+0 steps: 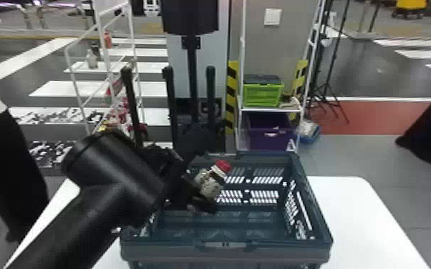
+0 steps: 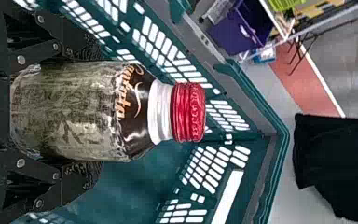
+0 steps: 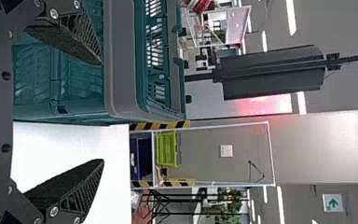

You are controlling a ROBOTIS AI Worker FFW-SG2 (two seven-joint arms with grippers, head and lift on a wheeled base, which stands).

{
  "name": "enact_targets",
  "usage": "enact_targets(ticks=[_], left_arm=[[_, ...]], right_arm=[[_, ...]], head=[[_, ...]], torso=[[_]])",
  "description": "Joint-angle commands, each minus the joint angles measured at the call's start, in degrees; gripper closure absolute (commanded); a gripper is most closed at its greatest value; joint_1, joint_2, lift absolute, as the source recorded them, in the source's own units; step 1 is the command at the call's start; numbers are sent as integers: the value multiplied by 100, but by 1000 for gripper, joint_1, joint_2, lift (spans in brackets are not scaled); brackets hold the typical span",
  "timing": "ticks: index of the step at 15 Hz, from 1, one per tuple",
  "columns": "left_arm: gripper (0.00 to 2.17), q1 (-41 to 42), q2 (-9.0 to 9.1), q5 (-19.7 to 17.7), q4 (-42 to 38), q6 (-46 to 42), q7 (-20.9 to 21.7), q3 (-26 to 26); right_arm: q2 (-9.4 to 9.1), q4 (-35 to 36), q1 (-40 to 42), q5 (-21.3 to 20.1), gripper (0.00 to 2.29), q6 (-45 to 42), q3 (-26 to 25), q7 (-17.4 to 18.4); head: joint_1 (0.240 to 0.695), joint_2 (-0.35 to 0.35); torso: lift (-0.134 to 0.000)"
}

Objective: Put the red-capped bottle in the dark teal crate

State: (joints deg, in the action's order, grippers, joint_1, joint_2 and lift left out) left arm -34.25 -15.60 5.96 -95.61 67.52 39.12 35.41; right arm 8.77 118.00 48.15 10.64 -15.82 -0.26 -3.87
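- Red-capped bottle (image 2: pixel 74 112), tilted over the dark teal crate's (image 1: pixel 279 250) interior; orange script curves across its dark neck label (image 2: pixel 137 109);
- left gripper (image 1: pixel 204 192) closed around the bottle's body;
- right gripper (image 3: pixel 103 112) spread wide, empty, beside the crate.

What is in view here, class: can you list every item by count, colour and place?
red-capped bottle: one, pale body, dark shoulder, tilted at the crate's opening
crate: one, dark teal, on the table
table: one, white, beneath the crate
lime box: one, green, on the shelf behind
purple bin: one, purple, below the lime box
striped posts: two, yellow and black, beside the shelf
wall plate: one, white, above the shelf
left arm: one, black, reaching over the crate
left fingers: two, black, around the bottle
right fingers: two, black, apart, near the crate
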Motion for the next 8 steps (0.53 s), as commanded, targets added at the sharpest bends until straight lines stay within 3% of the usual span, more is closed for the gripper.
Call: enact_targets(ticks=[1, 5, 8], left_arm=[[2145, -345, 277, 45, 1124, -744, 183, 203], [2145, -609, 884, 652, 2846, -1974, 737, 238], [2145, -802, 1103, 951, 3725, -2695, 755, 352]], right_arm=[[-16, -5, 1, -1, 147, -21, 0, 0], [-42, -5, 1, -1, 147, -21, -18, -9], [-51, -5, 1, -1, 147, -21, -18, 0]], head=[[499, 0], [499, 0], [499, 0]], torso=[[0], [0], [0]])
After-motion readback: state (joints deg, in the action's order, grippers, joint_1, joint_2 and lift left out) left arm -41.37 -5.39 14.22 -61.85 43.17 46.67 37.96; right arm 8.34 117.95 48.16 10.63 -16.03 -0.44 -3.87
